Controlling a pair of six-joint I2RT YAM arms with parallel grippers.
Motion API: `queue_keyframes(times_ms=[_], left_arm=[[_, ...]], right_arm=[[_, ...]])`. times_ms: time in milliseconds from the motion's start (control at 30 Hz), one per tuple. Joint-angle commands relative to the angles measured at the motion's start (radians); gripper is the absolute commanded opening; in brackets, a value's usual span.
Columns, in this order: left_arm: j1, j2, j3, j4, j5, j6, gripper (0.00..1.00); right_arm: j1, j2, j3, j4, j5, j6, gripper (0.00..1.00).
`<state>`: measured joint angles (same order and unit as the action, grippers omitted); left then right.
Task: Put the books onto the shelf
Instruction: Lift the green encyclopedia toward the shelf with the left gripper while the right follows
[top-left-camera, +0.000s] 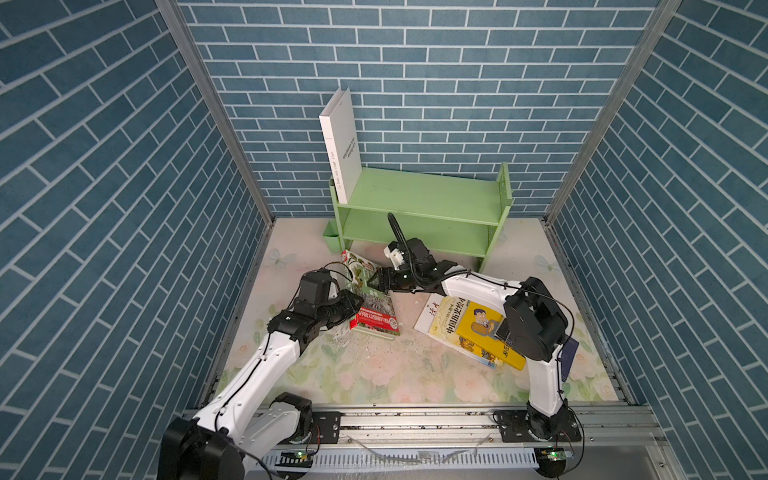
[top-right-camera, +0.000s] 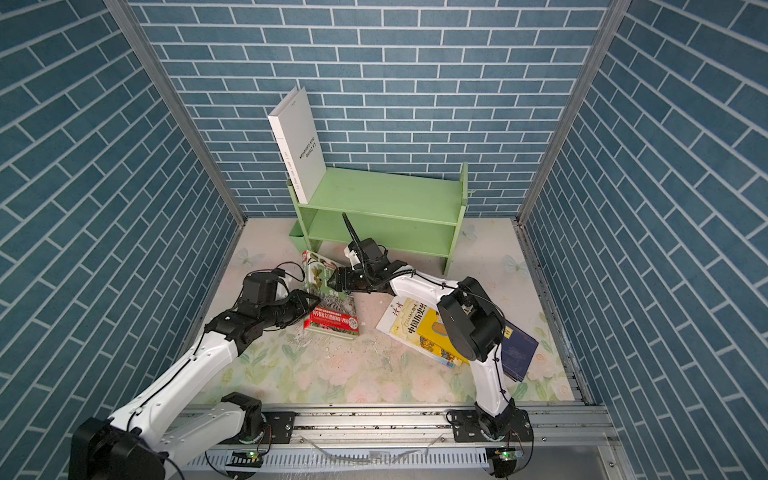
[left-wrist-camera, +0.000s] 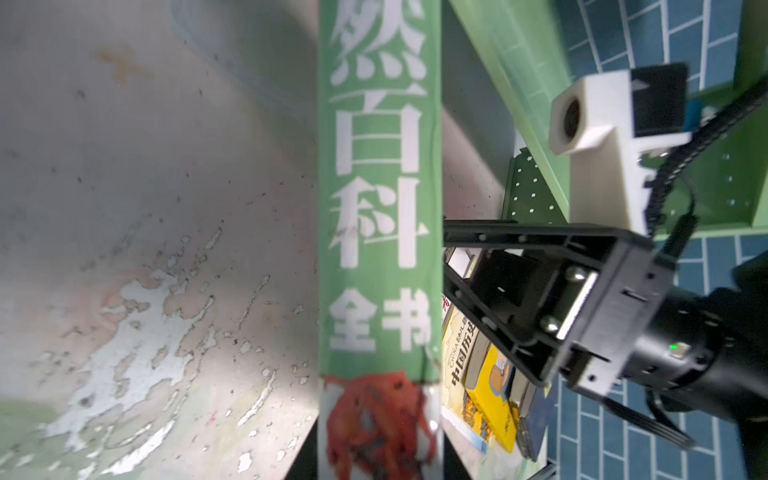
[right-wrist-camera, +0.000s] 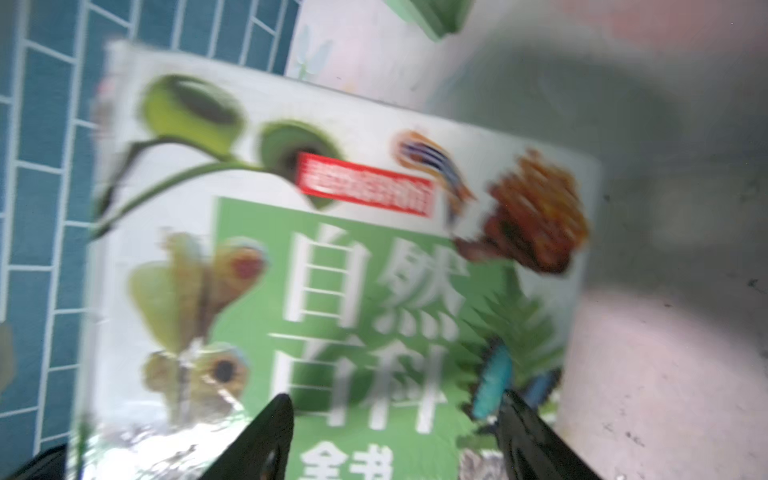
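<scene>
Near edge: metal rail (top-left-camera: 415, 419) with both arm bases on it. Beyond it, the floral mat (top-left-camera: 374, 374).

Right side of the mat, beside the right arm: a loose overlapping pile lying flat.
- The navy book (top-right-camera: 519, 349) is furthest right.
- The bright yellow cartoon-man book (top-left-camera: 482, 326) lies on a pale yellow book (top-left-camera: 451, 322).
- A thin white book (top-left-camera: 426, 316) sticks out at the pile's left edge.
- The right arm's elbow hides part of the pile.

Centre-left, a bit further in: the nature encyclopedia (top-left-camera: 380, 318), green cover with a red band, is tipped up with its cover turned to the right. Its near end sits low by the mat; contact there cannot be told.

The left gripper (top-left-camera: 358, 302) comes in from the left and is clenched on the encyclopedia's spine. In the left wrist view the green spine fills the gap between the dark fingers.

The right gripper (top-left-camera: 371, 282) reaches across from the right. Its jaws are spread wide and grasp nothing, with the fingertips (right-wrist-camera: 270, 432) at the cover. The right wrist view is blurred.

Far: the light green two-tier shelf (top-left-camera: 419, 195) stands against the back wall, just beyond the encyclopedia. The white French-title book (top-left-camera: 343, 141) stands on end at the left end of the top tier.
</scene>
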<state>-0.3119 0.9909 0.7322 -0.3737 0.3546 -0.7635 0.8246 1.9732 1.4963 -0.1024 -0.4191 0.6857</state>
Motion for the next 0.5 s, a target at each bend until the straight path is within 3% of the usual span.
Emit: queue_keyframes(times_ms=[0,267,467], left_arm=[[-0.010,-0.069,0.141,-0.005,0.000,0.223,0.16],[-0.012,-0.057,0.421,-0.225,0.011,0.504,0.14],[-0.011,-0.035,0.595,-0.346,0.108,0.606,0.15]], right_arm=[[0.002,-0.126,-0.005,-0.022,0.014,-0.093,0.79],[0.002,-0.253,0.051,-0.151,0.108,-0.156,0.81],[0.001,-0.359,0.038,-0.218,0.195,-0.189,0.81]])
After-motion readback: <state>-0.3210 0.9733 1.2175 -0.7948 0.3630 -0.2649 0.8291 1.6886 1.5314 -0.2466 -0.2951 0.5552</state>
